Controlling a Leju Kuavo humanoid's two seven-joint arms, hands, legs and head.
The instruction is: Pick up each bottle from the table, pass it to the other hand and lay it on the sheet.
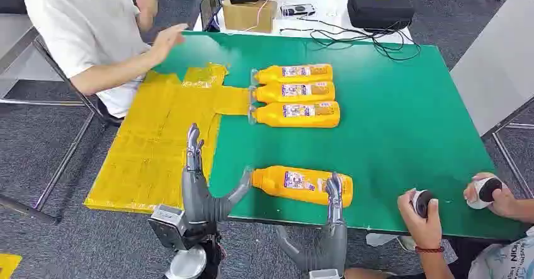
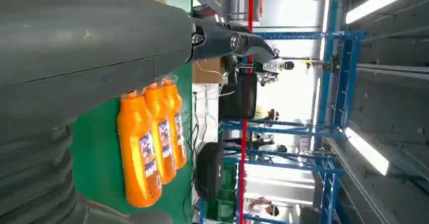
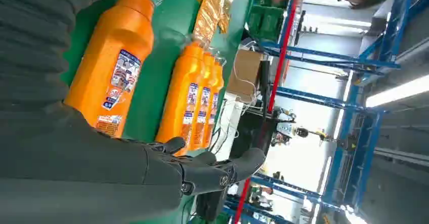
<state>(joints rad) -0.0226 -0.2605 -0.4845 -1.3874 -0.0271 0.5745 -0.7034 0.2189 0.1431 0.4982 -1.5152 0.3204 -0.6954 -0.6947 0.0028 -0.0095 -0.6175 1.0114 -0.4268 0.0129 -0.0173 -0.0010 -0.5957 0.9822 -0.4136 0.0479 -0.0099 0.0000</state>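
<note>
now | near bottle [image 1: 301,185] lay between both hands | right hand [image 1: 334,198] rested at its base, fingers straight, gripping nothing | left hand [image 1: 200,178] spread, thumb clear of cap | yellow sheet [image 1: 157,140] beside left hand

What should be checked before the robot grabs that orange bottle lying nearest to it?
1. Nearest bottle lies flat on the green table, free of the others: ok.
2. Right hand sits at the bottle's base end, fingers open: ok.
3. Left hand holds nothing, ready to receive: ok.
4. Yellow sheet has bare room for the bottle: ok.
5. A person's hand hovers near the sheet's far end: not ok.
6. Firm contact between right hand and bottle: cannot tell.
</note>
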